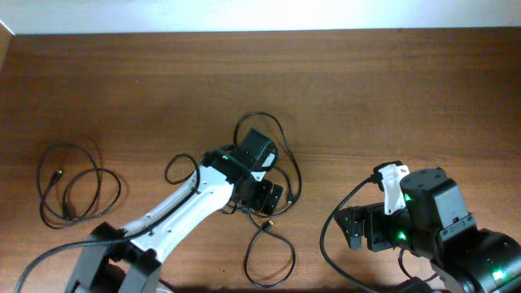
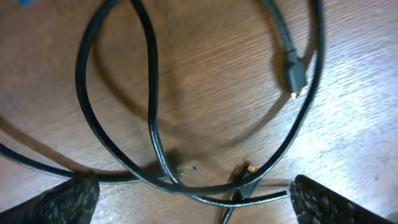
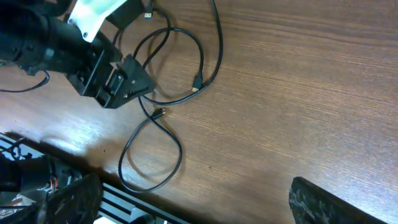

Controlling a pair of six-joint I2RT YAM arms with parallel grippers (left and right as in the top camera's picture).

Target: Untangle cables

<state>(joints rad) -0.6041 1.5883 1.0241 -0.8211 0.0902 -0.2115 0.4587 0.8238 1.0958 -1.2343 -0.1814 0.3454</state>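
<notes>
Left tool point(image 2: 193, 186) spread wide over crossed cables point(image 2: 152, 124); right tool point(image 3: 193, 186) released; lone cable coil point(image 1: 69, 191) well apart.

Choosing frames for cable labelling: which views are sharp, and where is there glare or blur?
Left wrist: cables clear with soft shadows, fingers blurred at bottom corners. Right wrist: pale sheen on the table at right, fingers blurred. Overhead: even light, cables sharp.

Black cables point(image 2: 152, 106): central tangle, separate coil point(image 1: 68, 195) at left.
</notes>
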